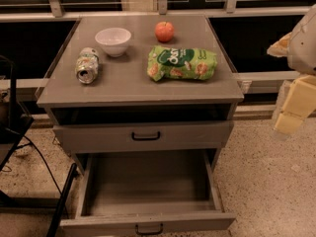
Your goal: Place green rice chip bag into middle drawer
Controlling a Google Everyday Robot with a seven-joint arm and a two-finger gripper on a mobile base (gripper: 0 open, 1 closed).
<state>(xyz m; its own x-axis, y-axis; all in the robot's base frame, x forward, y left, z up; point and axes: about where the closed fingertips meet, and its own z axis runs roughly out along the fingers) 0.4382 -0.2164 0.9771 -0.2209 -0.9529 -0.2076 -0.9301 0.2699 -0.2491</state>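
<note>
Four things lie on the grey surface: the green rice chip bag at right, an apple behind it, a white bowl and a crushed can at left. Below, the middle drawer stands pulled out above speckled floor. The gripper hangs far right, apart from the cabinet; it is spread.
</note>
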